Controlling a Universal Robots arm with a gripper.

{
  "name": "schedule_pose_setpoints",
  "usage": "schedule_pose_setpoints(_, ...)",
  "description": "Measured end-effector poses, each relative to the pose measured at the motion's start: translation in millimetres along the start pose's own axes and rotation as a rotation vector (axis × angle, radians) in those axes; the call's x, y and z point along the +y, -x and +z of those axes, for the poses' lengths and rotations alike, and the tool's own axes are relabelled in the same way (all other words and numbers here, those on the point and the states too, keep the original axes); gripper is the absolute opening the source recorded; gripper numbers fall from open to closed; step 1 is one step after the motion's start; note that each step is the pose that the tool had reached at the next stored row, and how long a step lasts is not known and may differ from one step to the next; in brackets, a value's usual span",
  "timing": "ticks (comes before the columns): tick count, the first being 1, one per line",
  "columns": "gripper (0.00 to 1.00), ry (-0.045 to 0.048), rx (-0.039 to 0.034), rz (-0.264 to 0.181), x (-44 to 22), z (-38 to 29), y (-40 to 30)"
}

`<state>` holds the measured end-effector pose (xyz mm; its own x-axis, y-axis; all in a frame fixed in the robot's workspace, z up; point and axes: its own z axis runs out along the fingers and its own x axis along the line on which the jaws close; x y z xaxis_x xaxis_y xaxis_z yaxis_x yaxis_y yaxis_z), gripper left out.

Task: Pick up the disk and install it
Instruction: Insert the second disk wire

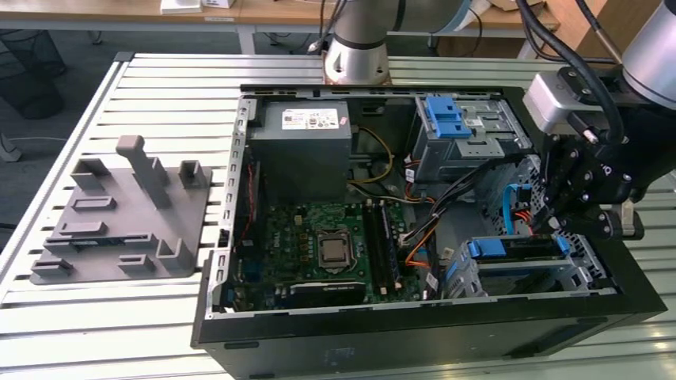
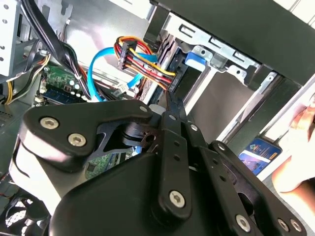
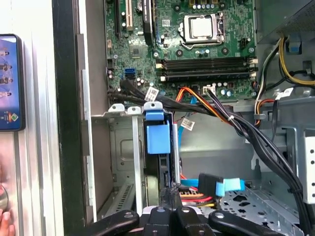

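The disk [image 1: 515, 248] is seated in the lower drive bay [image 1: 587, 276] of the case [image 1: 423, 336], at the 4 o'clock corner in the exterior view, with its long axis running 9 to 3. The gripper [image 2: 172, 105] is positioned just above it. From the gripper, the disk lies toward 7 o'clock. The fingers are drawn together with nothing visibly clamped. In the first wrist view, the tips are set against the disk's rear edge.

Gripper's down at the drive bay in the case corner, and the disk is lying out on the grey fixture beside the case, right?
Not quite. The gripper is at the drive bay, but the disk is not on the grey fixture: the exterior view shows it sitting in that bay, its blue rail showing.
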<state>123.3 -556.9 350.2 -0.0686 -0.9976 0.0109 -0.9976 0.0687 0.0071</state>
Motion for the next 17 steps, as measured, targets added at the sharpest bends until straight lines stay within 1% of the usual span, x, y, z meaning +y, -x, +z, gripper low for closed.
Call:
schedule_pose_setpoints(3, 0.11, 0.0, 0.0003, 0.0, 0.2, -1.9, 0.1)
schedule_pose_setpoints(14, 0.11, 0.0, 0.0, 0.0, 1.1, -21.6, -0.2)
schedule_pose_setpoints(17, 0.11, 0.0, -0.0002, 0.0, 2.2, -23.5, -0.3)
